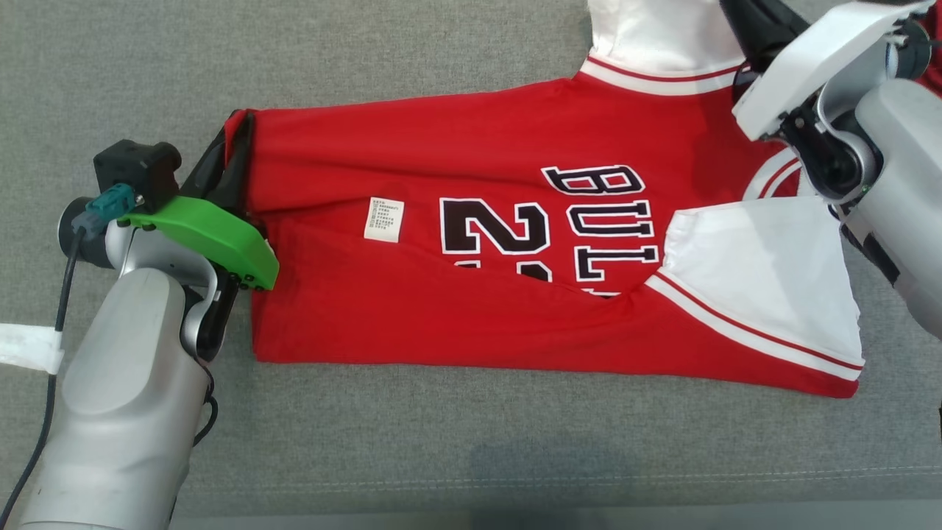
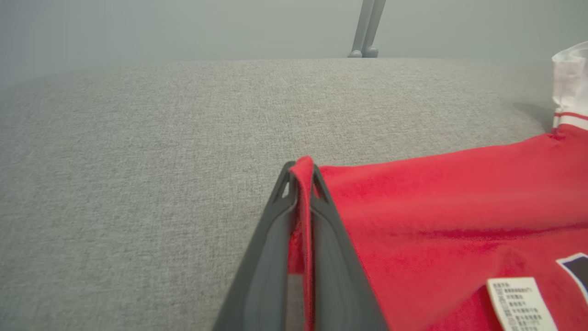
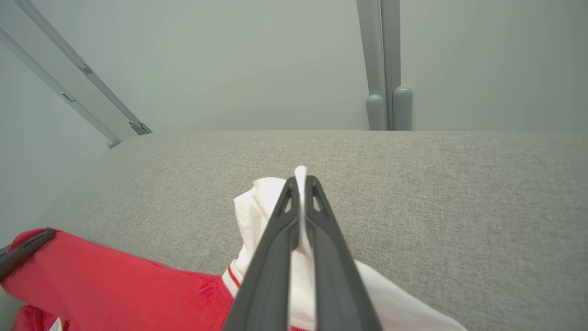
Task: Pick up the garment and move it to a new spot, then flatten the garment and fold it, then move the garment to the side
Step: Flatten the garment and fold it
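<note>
The garment (image 1: pixel 456 140) is a red jersey with white sleeves and black lettering, lying partly folded lengthwise on the grey cushion (image 1: pixel 471 442). My left gripper (image 1: pixel 239 126) is at its far-left hem corner. In the left wrist view the left gripper (image 2: pixel 301 168) is shut on the red hem, with the garment (image 2: pixel 436 207) spreading to the right. My right gripper (image 3: pixel 301 178) is shut on the white sleeve (image 3: pixel 257 207), lifted off the cushion. In the head view its white wrist housing (image 1: pixel 809 66) is just right of the sleeve at the top right. The other white sleeve (image 1: pixel 765 272) lies flat at the lower right.
A white care label (image 1: pixel 384 219) sits on the red cloth. The cushion's seam (image 1: pixel 589 482) runs near its front edge. Grey posts (image 3: pixel 383 92) stand behind the cushion's far edge. Open grey cushion lies left of and in front of the garment.
</note>
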Robot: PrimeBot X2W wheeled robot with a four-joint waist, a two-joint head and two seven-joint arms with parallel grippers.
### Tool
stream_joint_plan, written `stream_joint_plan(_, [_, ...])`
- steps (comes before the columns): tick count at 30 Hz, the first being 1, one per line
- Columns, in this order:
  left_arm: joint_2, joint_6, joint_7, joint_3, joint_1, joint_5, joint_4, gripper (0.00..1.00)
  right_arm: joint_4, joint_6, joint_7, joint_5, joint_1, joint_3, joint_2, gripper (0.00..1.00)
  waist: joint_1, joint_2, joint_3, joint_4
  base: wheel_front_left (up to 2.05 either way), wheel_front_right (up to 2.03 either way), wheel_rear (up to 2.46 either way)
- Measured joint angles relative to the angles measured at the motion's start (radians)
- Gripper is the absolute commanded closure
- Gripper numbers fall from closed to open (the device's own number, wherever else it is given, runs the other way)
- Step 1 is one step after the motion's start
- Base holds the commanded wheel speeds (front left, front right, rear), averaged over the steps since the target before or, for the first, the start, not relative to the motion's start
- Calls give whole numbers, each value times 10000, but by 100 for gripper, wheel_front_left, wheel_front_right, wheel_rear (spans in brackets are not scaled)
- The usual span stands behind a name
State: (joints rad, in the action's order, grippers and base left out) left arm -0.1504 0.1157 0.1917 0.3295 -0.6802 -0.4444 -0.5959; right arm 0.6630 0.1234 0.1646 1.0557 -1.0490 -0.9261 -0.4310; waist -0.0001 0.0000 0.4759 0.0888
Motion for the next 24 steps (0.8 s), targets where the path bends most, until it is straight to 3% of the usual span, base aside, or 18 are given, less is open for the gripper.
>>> stream_joint_plan(16, [-439,88,483,811,1144,-12,307,100,-1145,0,594,662,1755,-1020,-738,100,0,0,-1405,-475,0,0,0])
stream_joint_plan(24, [-602,117,568,1831,1767,-378,1057,100,-1655,2,698,1244,2638,-1461,-872,100,0,0,-2074,-608,0,0,0])
